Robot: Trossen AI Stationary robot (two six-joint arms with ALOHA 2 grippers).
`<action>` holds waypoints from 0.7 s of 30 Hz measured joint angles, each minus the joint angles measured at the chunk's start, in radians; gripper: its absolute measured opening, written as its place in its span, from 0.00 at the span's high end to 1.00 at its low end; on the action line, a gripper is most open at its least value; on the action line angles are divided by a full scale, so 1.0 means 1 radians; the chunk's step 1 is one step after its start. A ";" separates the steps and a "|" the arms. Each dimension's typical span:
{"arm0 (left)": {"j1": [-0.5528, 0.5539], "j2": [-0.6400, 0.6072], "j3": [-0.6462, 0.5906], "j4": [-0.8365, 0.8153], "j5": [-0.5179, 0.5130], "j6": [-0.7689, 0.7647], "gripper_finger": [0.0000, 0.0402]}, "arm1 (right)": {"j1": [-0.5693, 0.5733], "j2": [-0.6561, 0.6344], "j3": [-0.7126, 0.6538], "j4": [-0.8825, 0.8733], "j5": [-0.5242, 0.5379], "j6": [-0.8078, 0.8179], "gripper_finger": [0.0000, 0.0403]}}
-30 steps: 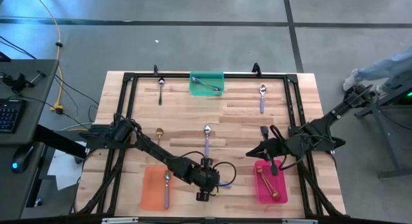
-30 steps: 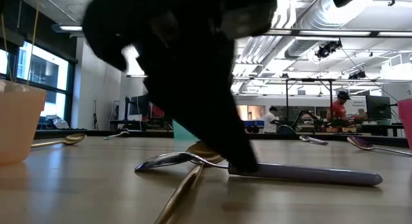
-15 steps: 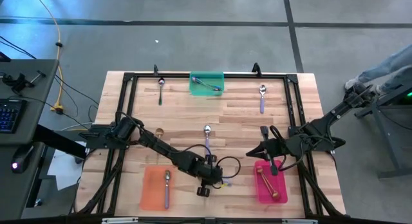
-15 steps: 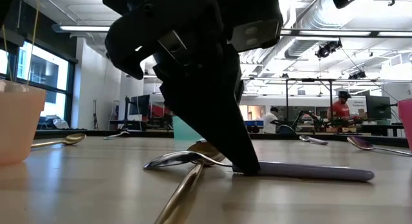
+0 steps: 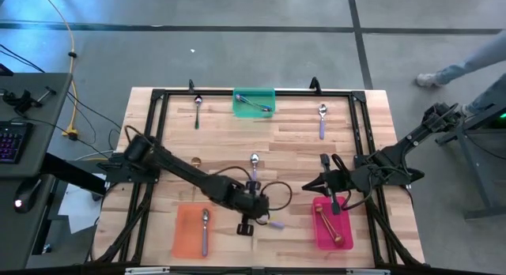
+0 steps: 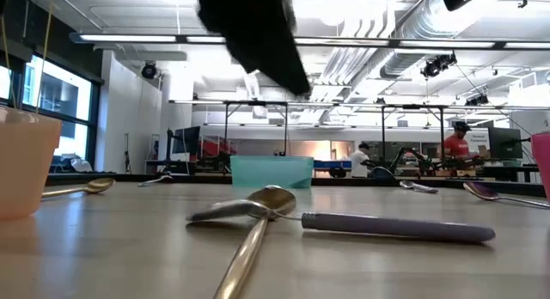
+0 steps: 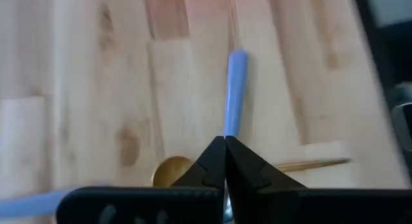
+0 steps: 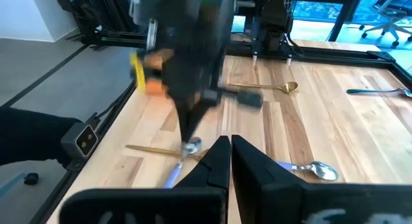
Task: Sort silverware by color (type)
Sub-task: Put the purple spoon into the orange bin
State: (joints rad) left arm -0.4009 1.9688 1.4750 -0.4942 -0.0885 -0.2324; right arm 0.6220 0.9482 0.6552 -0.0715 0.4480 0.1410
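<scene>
A silver spoon with a lavender handle lies flat on the table near the front edge. Its bowl rests against the bowl of a gold spoon. My left gripper hangs shut above the spoon's neck, clear of it, with nothing between its fingers. In the high view it is at the front middle, with the lavender handle's end showing beside it. My right gripper waits shut and empty over the far edge of the pink tray.
The orange tray holds a lavender-handled spoon. The pink tray holds two copper ones, and the green tray at the far edge holds an iridescent one. Loose spoons lie at mid-table, left of it, far left and far right.
My left gripper stood with its tips down on the lavender spoon's neck. It has since risen clear of it and drawn a little toward the table's far edge. The spoon stays flat on the table, nudged slightly sideways.
</scene>
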 joint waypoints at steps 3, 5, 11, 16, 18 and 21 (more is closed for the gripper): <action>-0.017 -0.044 0.002 -0.051 -0.014 -0.036 0.99 | 0.000 0.000 0.000 0.000 0.000 -0.012 1.00; -0.029 -0.049 -0.004 -0.057 -0.014 -0.070 1.00 | 0.000 0.000 0.000 0.001 0.000 -0.016 1.00; -0.042 0.031 -0.007 -0.020 0.040 -0.083 0.88 | 0.000 0.000 0.000 0.001 0.000 -0.018 1.00; -0.031 0.096 0.021 0.042 0.039 -0.052 0.76 | 0.000 0.000 0.000 0.001 0.000 -0.010 1.00; -0.024 0.117 0.038 0.020 0.040 -0.046 0.72 | 0.000 0.000 0.000 0.001 0.000 -0.010 1.00; -0.011 0.138 0.064 -0.001 0.067 -0.035 0.70 | 0.000 0.000 0.000 0.001 0.000 -0.010 1.00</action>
State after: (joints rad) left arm -0.4120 2.1066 1.5387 -0.4956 -0.0214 -0.2675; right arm 0.6221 0.9482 0.6552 -0.0709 0.4480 0.1312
